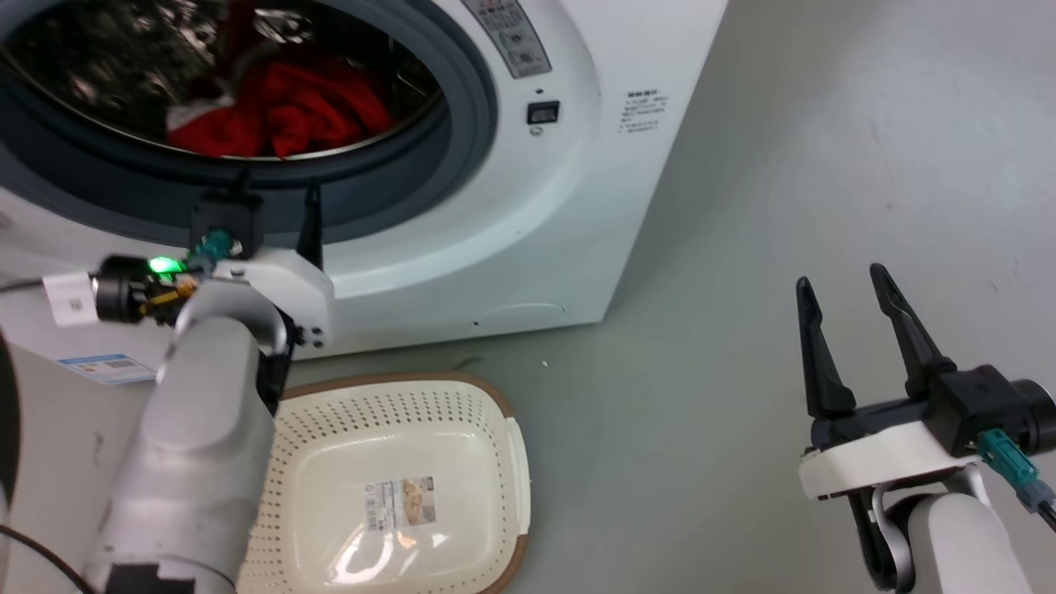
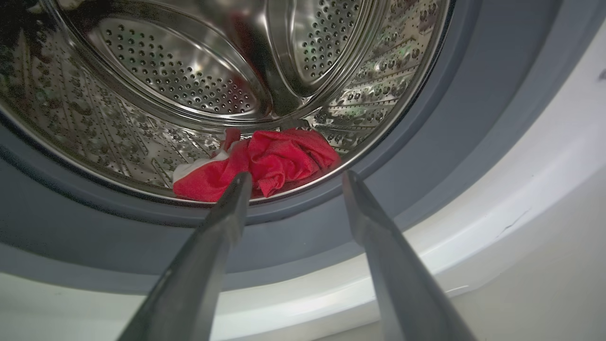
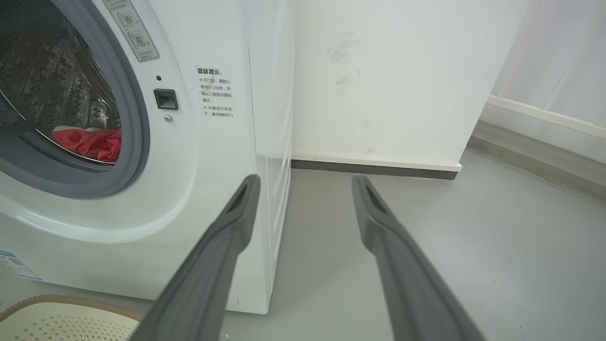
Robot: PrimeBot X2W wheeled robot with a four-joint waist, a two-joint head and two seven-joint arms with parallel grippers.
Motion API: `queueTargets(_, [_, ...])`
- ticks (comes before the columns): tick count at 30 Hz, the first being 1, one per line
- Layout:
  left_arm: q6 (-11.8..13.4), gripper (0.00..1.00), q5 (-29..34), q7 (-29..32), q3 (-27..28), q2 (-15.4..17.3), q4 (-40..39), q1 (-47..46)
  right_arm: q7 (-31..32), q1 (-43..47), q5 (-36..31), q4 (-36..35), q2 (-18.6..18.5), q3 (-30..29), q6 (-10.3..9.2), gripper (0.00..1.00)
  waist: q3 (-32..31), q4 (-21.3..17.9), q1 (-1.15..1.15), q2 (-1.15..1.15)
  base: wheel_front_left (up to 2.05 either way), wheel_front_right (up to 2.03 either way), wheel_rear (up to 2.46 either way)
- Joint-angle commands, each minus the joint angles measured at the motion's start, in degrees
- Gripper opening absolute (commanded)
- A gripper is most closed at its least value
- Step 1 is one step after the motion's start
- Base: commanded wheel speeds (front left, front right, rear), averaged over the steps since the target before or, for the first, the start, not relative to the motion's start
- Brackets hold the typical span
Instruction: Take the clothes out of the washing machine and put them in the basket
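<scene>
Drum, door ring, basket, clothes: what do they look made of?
Drum: shiny metal, likely stainless steel; mirror reflections, punched holes.
Door ring: matte grey, probably rubber; no glare.
Basket: glossy cream plastic with a brown rim; moulded perforations, light glint on the base.
Clothes: soft red fabric, crumpled into folds; the fibre cannot be told.

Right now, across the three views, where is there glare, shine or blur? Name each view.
Head view: white glare patches inside the cream perforated plastic basket. Left wrist view: highlights on the shiny perforated steel drum; the left gripper looks out of focus. Right wrist view: the right gripper blurs likewise.
</scene>
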Motion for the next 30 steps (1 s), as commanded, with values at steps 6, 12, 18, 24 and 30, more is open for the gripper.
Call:
queueTargets(6, [-0.85,1.00,2.17,1.57,-1.52,4.27,6.42,-9.20,-1.30,-3.68,2.05,1.42,0.14,2.13,-0.04,1.00,7.18,-5.23,0.00,0.00,0.00,0.00,0.00])
queueTargets(12, [-1.81,1.00,3.30,4.72,-2.65,8.41,11.25,-17.91,-1.76,-6.11,4.14,2.89,0.14,3.85,-0.04,1.00,11.12,-8.14,0.00,0.00,0.00,0.00,0.00])
queueTargets(18, [-3.43,1.00,4.86,10.06,-4.71,12.70,14.96,-26.29,-1.76,-7.89,5.80,1.91,0.15,5.60,-0.04,1.00,15.06,-11.06,0.00,0.00,0.00,0.00,0.00])
queueTargets(24, [-4.93,1.00,6.52,17.72,-8.05,16.44,18.30,-33.53,-1.77,-8.57,7.11,1.18,0.15,7.62,-0.04,1.00,17.66,-13.77,0.00,0.00,0.00,0.00,0.00])
queueTargets(30, [-5.35,1.00,5.83,25.08,-13.13,18.39,20.96,-38.01,-1.78,-8.81,9.22,0.80,0.14,9.65,-0.04,1.00,19.55,-16.55,0.00,0.00,0.00,0.00,0.00])
